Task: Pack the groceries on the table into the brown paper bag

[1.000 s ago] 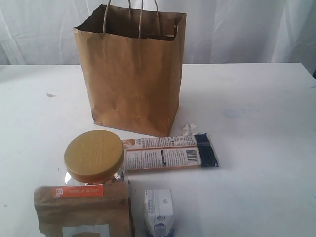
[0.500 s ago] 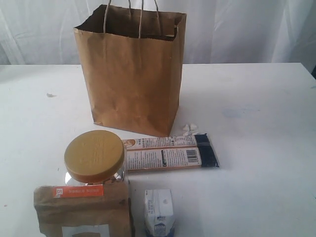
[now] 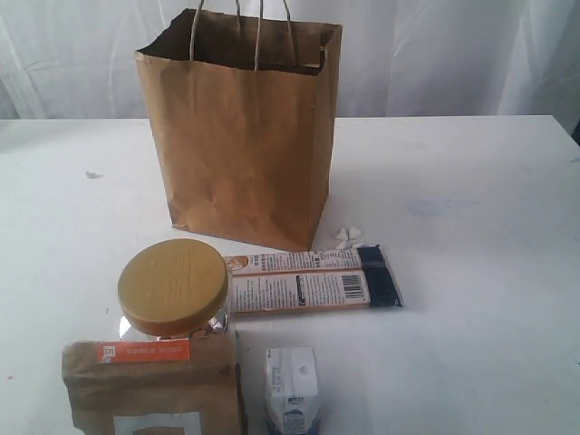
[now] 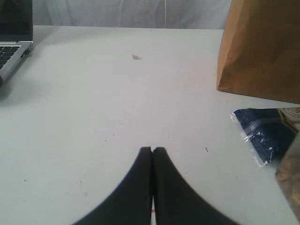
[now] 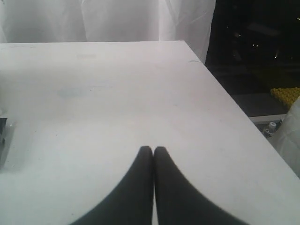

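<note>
The tall brown paper bag (image 3: 243, 136) stands upright and open-topped at the back of the white table (image 3: 471, 272); its lower corner (image 4: 260, 51) also shows in the left wrist view. In front of it lie the long navy-orange packet (image 3: 313, 281), a clear jar with a mustard-yellow lid (image 3: 173, 288), a brown paper pouch (image 3: 152, 390) and a small white carton (image 3: 292, 390). Neither arm shows in the exterior view. My left gripper (image 4: 153, 150) is shut and empty above bare table, the packet's navy end (image 4: 262, 133) off to one side. My right gripper (image 5: 153, 150) is shut and empty near the table's edge.
A laptop corner (image 4: 11, 44) sits at the table's side in the left wrist view. A small white crumpled scrap (image 3: 349, 237) lies by the bag's base, another speck (image 3: 91, 174) farther left. The table edge (image 5: 234, 105) drops to a dark floor in the right wrist view.
</note>
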Motion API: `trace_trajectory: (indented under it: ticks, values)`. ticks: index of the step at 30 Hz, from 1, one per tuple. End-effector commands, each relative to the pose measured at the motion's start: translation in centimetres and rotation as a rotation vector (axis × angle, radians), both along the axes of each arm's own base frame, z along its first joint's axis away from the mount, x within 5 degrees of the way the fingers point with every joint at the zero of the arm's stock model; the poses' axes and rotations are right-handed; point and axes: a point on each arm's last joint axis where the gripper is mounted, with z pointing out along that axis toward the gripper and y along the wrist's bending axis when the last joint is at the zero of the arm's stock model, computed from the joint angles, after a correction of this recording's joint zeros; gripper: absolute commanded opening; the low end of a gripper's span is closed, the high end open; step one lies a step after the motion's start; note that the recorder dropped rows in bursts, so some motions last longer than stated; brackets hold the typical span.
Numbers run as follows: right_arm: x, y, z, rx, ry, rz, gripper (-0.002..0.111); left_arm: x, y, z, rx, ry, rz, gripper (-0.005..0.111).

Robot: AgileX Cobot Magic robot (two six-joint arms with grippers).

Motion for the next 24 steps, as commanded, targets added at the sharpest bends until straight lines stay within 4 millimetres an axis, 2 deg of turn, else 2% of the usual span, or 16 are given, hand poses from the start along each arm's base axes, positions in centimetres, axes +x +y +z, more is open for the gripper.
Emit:
trace_trajectory:
  ticks: [1, 16, 18, 19, 22, 24]
  values:
    - [0.0, -0.1, 0.0, -0.023, -0.006, -0.005, 0.0, 0.0, 0.0, -0.1, -0.006, -0.001, -0.002, 0.0]
    - [0.0, 0.0, 0.0, -0.017, -0.007, -0.005, 0.0, 0.0, 0.0, 0.0, -0.016, -0.008, 0.001, 0.0]
    - [0.0, 0.0, 0.0, -0.017, -0.007, -0.005, 0.0, 0.1, 0.0, 0.7, -0.108, -0.073, 0.024, 0.0]
    - [0.0, 0.0, 0.0, -0.017, -0.007, -0.005, 0.0, 0.2, 0.1, 1.3, -0.218, -0.129, 0.046, 0.0]
    - [0.0, 0.0, 0.0, -0.012, -0.008, -0.004, 0.0, 0.2, 0.8, 3.6, -0.521, -0.371, 0.112, 0.0]
    - [0.0, 0.0, 0.0, -0.012, -0.008, -0.004, 0.0, -0.3, 1.4, 5.3, -0.574, -0.573, 0.119, 0.0]
